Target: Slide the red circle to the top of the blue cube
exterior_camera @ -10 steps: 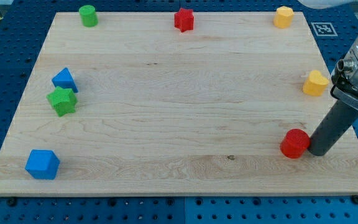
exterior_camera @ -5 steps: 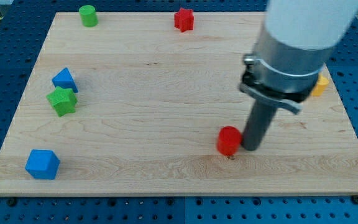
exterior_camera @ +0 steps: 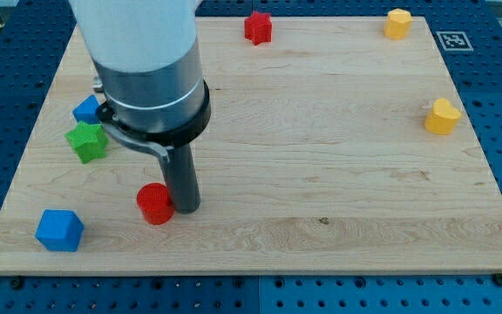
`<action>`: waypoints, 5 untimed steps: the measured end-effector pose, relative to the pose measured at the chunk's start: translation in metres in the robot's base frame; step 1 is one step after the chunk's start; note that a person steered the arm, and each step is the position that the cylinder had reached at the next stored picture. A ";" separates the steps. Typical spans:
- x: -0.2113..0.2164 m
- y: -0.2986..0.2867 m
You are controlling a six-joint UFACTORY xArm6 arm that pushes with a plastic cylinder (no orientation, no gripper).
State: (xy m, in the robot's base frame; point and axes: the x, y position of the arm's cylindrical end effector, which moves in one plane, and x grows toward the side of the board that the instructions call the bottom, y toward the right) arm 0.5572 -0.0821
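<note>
The red circle (exterior_camera: 155, 203) lies on the wooden board (exterior_camera: 321, 157) at the lower left. My tip (exterior_camera: 186, 209) touches the red circle's right side. The blue cube (exterior_camera: 59, 230) sits near the board's bottom-left corner, to the left of and slightly below the red circle, with a gap between them. The arm's wide body covers the upper left of the board.
A green star (exterior_camera: 86, 141) and a blue triangular block (exterior_camera: 86, 110) lie at the left, above the blue cube. A red star (exterior_camera: 257, 27) sits at the top edge. Two yellow blocks sit at the top right (exterior_camera: 397, 23) and the right edge (exterior_camera: 442, 117).
My tip has pushed the red circle from the board's lower right across to the lower left, close to the blue cube. The arm now hides the green cylinder at the top left.
</note>
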 end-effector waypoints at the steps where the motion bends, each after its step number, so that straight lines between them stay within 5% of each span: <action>1: 0.023 0.001; 5: 0.009 -0.011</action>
State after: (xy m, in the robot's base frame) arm 0.5666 -0.0932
